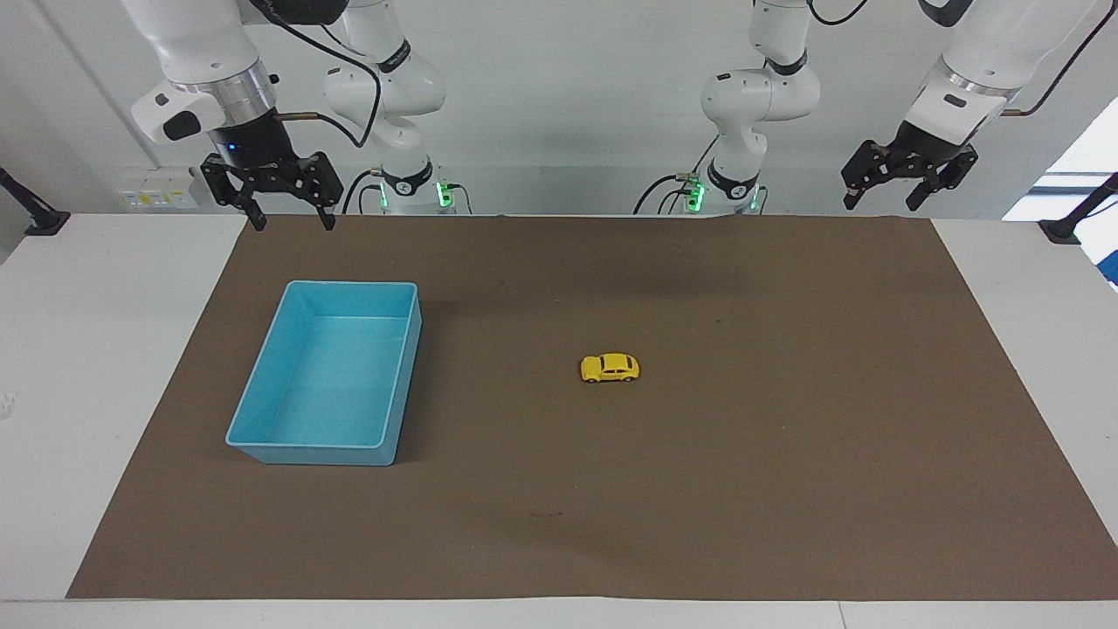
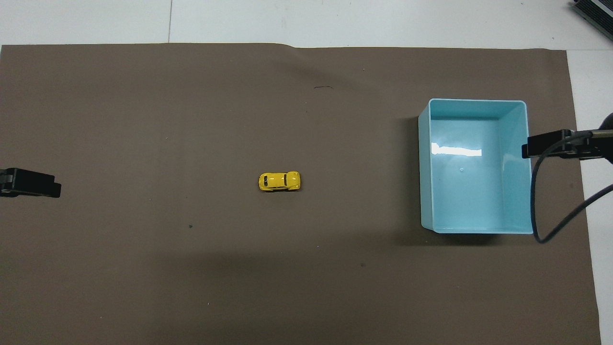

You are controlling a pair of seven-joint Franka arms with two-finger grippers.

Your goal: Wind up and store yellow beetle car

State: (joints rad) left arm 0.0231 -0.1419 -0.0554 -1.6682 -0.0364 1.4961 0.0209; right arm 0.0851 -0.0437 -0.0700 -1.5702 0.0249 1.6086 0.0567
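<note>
**Nothing picked up yet, car sits mid-mat**

The tiny bright-yellow beetle-shaped toy car (image 1: 610, 368) is parked on its wheels on the brown mat covering the counter (image 1: 52, 367), well apart from both hands. The left hand (image 1: 908, 190) and right hand (image 1: 290, 216) are held up with fingers spread, empty. The light-blue rectangular plastic bin (image 1: 262, 371) lies below the right hand. The car should probably be gripped across its sides, low down, so it can't roll away.

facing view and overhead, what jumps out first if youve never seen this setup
The tiny yellow beetle car sits alone on its wheels mid-mat, with the empty blue bin beside it toward the right arm's end of the table. The left gripper and right gripper both hang open, raised over the mat's left and right edges, waiting.
</note>
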